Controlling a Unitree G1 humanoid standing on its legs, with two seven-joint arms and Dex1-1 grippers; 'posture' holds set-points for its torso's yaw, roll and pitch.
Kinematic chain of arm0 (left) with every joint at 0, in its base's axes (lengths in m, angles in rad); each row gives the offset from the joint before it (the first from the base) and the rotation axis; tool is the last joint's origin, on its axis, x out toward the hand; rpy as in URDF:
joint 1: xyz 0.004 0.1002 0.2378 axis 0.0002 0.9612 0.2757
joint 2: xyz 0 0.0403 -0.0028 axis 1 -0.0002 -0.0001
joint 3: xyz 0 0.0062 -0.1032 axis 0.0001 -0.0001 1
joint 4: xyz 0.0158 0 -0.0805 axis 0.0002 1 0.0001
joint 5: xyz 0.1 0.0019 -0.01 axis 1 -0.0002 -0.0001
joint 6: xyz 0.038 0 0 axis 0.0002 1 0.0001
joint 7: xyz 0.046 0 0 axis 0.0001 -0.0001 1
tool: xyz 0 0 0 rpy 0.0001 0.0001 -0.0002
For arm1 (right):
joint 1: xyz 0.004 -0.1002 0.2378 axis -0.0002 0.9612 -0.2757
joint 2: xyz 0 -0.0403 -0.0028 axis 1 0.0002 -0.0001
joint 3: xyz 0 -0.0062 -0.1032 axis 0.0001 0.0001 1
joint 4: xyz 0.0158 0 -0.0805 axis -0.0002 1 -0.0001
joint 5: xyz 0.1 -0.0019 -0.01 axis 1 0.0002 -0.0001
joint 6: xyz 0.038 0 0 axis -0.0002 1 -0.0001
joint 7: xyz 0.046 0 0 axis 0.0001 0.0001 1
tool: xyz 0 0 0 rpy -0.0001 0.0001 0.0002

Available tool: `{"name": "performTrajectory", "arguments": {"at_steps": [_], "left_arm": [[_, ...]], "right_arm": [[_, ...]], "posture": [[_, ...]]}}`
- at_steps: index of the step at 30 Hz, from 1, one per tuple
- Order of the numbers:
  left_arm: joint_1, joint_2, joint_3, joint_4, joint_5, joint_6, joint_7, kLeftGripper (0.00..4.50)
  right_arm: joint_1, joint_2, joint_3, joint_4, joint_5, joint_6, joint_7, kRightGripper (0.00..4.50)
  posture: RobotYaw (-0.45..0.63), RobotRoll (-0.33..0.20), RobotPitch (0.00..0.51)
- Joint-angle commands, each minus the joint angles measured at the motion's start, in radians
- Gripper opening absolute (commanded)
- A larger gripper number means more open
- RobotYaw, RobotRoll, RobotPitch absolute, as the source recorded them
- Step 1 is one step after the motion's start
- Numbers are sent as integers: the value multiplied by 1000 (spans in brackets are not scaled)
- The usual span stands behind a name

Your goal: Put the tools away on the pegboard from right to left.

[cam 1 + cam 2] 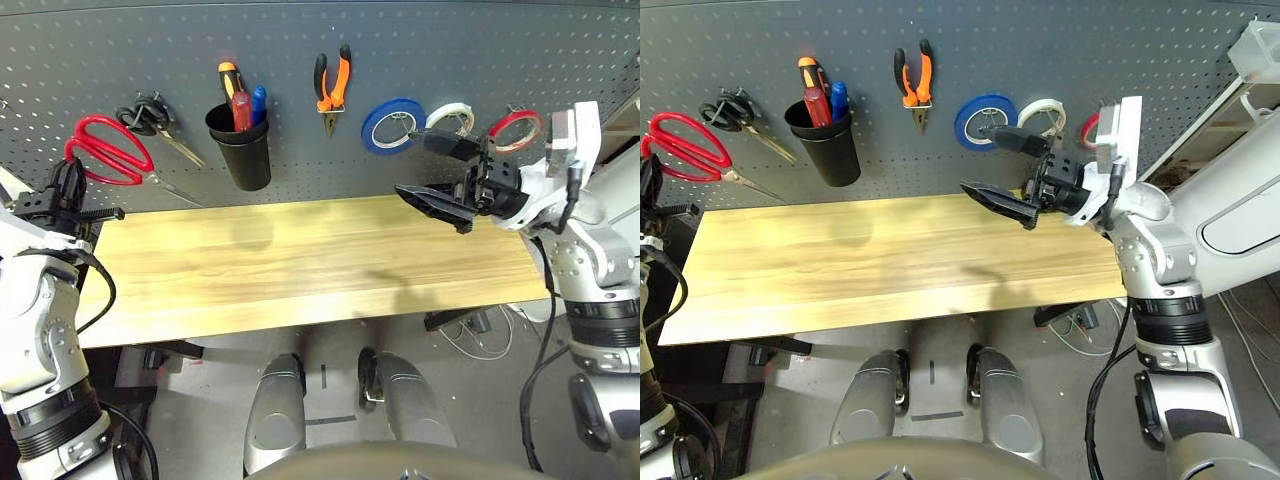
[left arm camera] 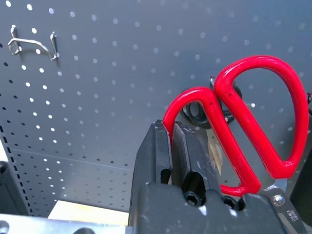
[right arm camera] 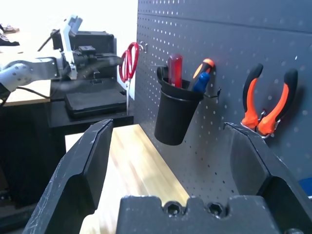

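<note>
While the left gripper [image 2: 173, 146] is clamping its jaws shut on one red handle loop of the red-handled scissors [image 1: 112, 150], it is holding them up against the far left of the pegboard [image 1: 300, 30], close beside the black-handled scissors [image 1: 150, 118] hanging there. Whether the red loop is already sitting on a hook, I cannot tell; a bare wire hook [image 2: 31, 43] is showing on the board further along in the left wrist view.

Everything else looks put away. At the right end the red tape ring [image 1: 515, 129] is hanging on the board, partly behind the right gripper [image 1: 440, 175], with the white tape roll [image 1: 450, 117] and the blue tape roll [image 1: 393, 126] next to it. The orange-and-black-handled pliers [image 1: 332, 90] are hanging nose-down near the middle. So all the other tools appear done, and the scissors are the last, which fits the right-to-left order.

Mounted on the board, the black cup [image 1: 242, 150] is holding the red-handled screwdriver [image 1: 241, 108] upright, together with an orange-topped tool [image 1: 228, 75] and a blue-handled one [image 1: 259, 100].

Over the right end of the wooden surface [image 1: 300, 260], the right gripper is hovering with its jaws spread wide and empty, pointing leftwards.
</note>
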Motion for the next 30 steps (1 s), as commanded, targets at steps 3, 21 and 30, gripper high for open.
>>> {"name": "performTrajectory", "arguments": {"at_steps": [3, 21, 30], "left_arm": [[-57, 18, -41, 94, 26, -53, -10, 18], [-315, -12, -176, 591, 144, -262, 34, 18], [-232, -48, -235, 569, 153, -276, 9, 3221]], "right_arm": [[0, -5, -22, -13, 13, 0, 8, 4500], [76, 4, -25, -120, 14, 17, -61, 4500], [109, 44, -11, -141, -8, -9, -122, 4500]], "posture": [[70, 0, 80], [-47, 0, 78], [-57, 0, 82]]}}
